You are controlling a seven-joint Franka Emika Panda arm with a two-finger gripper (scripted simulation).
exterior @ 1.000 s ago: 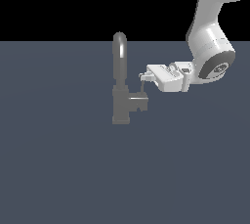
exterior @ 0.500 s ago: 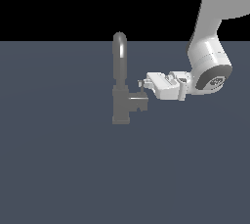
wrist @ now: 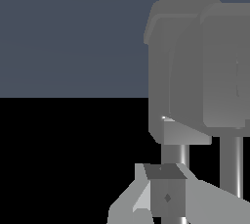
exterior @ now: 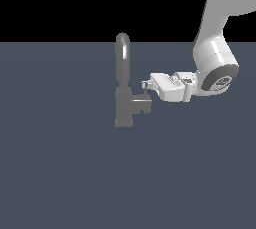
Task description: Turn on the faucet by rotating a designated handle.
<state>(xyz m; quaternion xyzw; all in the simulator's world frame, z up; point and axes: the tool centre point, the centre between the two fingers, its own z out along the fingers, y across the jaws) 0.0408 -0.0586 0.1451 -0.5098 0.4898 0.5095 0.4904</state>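
The dull-grey faucet (exterior: 124, 109) stands mid-scene in the exterior view, with its tall arched spout (exterior: 122, 55) rising from a blocky body. The handle (exterior: 142, 105) juts from the body toward the exterior view's right, and its thin lever rod (exterior: 145, 92) points up. My gripper (exterior: 145, 84) comes in level from the right, with its fingertips right at the top of the rod. The fingers look pressed together. In the wrist view the faucet body (wrist: 195, 71) fills much of the frame's right half, and the lever rod (wrist: 175, 153) runs down behind my fingertips (wrist: 146, 196).
A flat dark blue-grey floor (exterior: 60, 173) spreads all around the faucet. My white arm (exterior: 215, 68) reaches down from the exterior view's upper right.
My gripper has dropped a little, closing on the lever rod's tip. The faucet and its handle look unmoved.
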